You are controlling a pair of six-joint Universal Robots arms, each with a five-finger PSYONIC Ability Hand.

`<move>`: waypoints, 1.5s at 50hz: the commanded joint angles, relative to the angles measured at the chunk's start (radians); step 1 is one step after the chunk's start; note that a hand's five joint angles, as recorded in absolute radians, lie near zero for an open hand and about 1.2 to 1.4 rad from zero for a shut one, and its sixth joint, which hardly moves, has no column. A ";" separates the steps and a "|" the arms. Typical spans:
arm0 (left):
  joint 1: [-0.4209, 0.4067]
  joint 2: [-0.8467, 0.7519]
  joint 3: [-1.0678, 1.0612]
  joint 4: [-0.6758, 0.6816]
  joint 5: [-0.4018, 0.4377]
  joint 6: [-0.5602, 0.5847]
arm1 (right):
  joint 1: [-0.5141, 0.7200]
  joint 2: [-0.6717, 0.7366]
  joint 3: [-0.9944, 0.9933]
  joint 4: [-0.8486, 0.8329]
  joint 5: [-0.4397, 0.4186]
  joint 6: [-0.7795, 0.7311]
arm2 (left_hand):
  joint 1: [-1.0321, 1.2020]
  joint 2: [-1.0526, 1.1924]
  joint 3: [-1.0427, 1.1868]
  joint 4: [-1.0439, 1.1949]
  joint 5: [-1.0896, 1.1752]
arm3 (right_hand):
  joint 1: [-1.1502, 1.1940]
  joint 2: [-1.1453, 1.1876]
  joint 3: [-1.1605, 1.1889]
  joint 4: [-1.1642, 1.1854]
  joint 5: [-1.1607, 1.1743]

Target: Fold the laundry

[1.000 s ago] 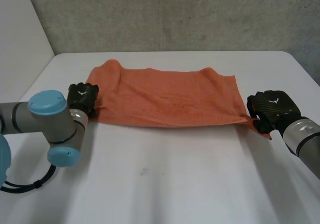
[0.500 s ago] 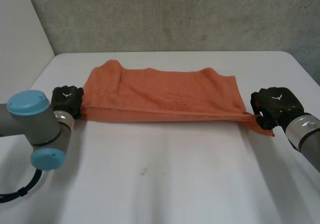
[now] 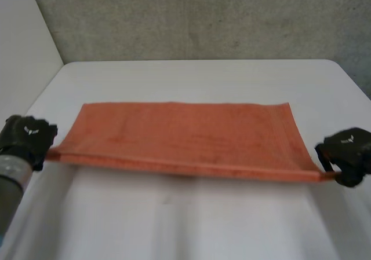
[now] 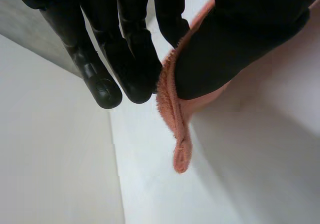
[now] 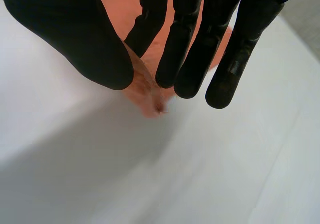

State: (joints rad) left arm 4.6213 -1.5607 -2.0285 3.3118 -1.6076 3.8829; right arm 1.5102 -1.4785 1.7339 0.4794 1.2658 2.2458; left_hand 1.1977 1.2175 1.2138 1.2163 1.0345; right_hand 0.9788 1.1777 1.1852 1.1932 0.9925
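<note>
Left hand [image 3: 26,137] sits at the left edge of the white tabletop [image 3: 191,225], closed on the near-left corner of the orange towel [image 3: 185,135]. Left wrist view: thumb [image 4: 240,39] clamps the cloth against the fingers [image 4: 132,59]. The fuzzy hem [image 4: 170,99] curls round the thumb, and a short corner tip hangs free below the pinch, above the tabletop.

Towel spans the middle of the tabletop, spread wide, long side running hand to hand. Near edge is straight and taut between the two hands, with a shadow on the tabletop under it, so that edge is off the surface. Far edge is straight too; can't tell whether it touches the tabletop. Grey wall [image 3: 203,17] behind the far side.

Right hand [image 3: 346,154] at the right edge of the tabletop, closed on the towel's near-right corner. Right wrist view: thumb [image 5: 75,39] pinches the corner [image 5: 145,92] against the fingers [image 5: 187,49], which run nearly straight, tips pointing at the tabletop.
</note>
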 commanded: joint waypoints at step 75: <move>-0.124 -0.325 0.240 0.448 0.080 -0.192 | 0.194 0.281 -0.277 -0.407 0.175 0.394 | -1.023 -1.043 -1.039 -1.042 -1.035 | -0.584 -0.782 -0.790 -0.798 -0.772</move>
State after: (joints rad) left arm 4.5050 -1.9870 -1.6714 3.7702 -1.5286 3.8300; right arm 1.7772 -1.1768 1.3657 -0.0711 1.4853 2.6378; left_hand 0.1735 0.1649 0.1670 0.1679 0.0285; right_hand 0.2073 0.2271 0.2240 0.2361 0.0726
